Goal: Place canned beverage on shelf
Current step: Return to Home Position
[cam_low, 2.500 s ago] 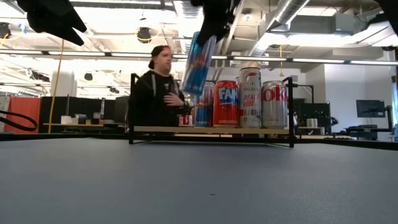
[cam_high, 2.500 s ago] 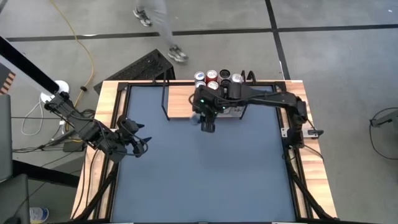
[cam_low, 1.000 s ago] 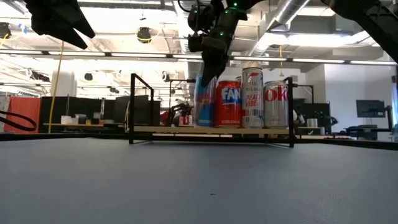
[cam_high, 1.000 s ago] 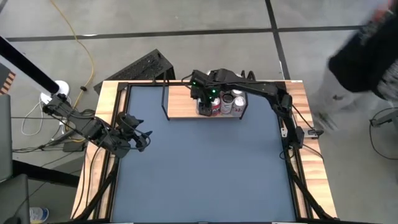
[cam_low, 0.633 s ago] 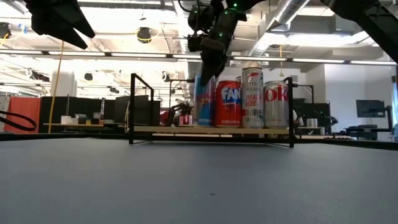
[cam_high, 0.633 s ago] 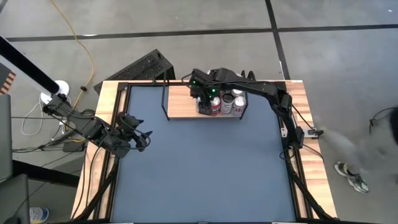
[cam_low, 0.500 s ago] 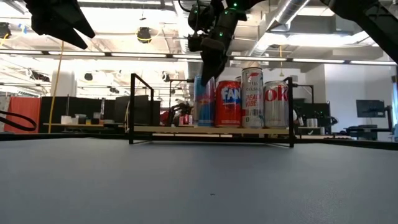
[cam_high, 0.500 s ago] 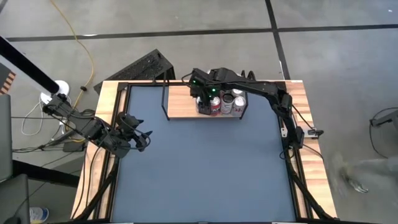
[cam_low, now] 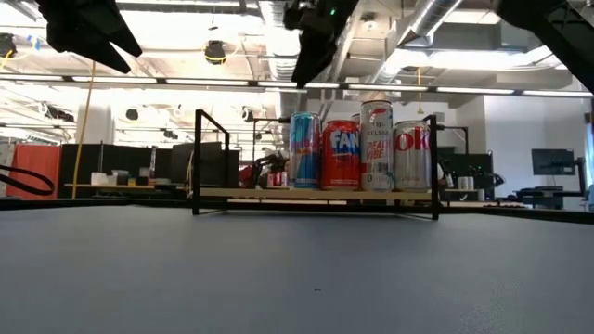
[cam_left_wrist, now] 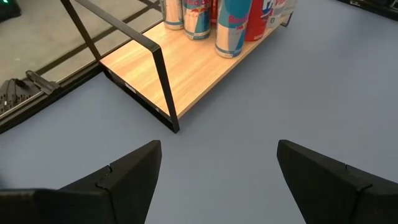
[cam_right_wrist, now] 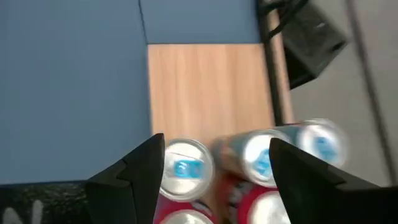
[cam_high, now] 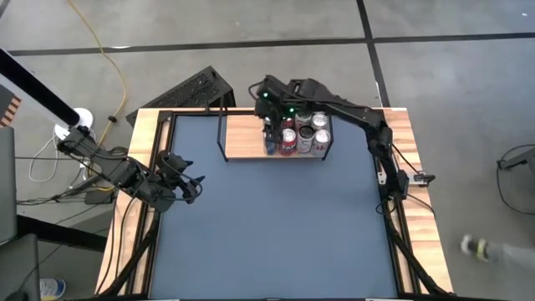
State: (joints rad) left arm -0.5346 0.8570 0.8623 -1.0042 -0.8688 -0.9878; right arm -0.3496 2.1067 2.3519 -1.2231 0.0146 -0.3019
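Note:
The shelf [cam_high: 242, 138] stands at the table's far edge, a light wood board in a black wire frame [cam_low: 197, 162]. A blue can [cam_low: 304, 150] stands upright on the board, at the left end of a row with a red can [cam_low: 341, 153], a tall white can [cam_low: 376, 146] and a silver can [cam_low: 411, 155]. My right gripper [cam_low: 303, 79] hangs open above the blue can, clear of it. In the right wrist view the can's top [cam_right_wrist: 183, 167] shows below the spread fingers [cam_right_wrist: 140, 171]. My left gripper [cam_high: 185, 180] waits open near the table's left edge.
More cans [cam_high: 311, 119] stand behind the front row. The left half of the shelf board [cam_left_wrist: 186, 62] is bare wood. The dark blue table top [cam_high: 267, 226] spreads in front of the shelf. A black rack [cam_high: 196, 88] lies on the floor beyond the far left corner.
My right gripper has let go of the blue can and drawn clear of it, tipping a little. The can stays upright on the shelf at the left end of the row.

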